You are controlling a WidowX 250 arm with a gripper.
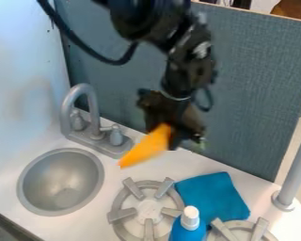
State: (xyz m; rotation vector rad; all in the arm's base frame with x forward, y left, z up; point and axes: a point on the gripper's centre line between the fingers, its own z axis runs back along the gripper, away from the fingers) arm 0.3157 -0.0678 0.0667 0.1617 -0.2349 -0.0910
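The black gripper [167, 134] hangs in the upper middle, above the counter between the faucet and the stove burner. It is shut on an orange, tapered object [143, 149], whose narrow end points down and left. A small light-green bit [200, 142] shows at the gripper's right side, too blurred to name. Below and to the right, a folded blue cloth [212, 196] lies on the counter beside the burner. A blue bottle with a white cap [189, 225] stands in front of the cloth.
A round grey sink [60, 182] is at the left, with a grey faucet [84, 110] behind it. One burner [146, 212] is at the front middle, another [244, 231] at the lower right. A grey post [294, 172] rises at the right; a blue-grey panel [253, 89] stands behind.
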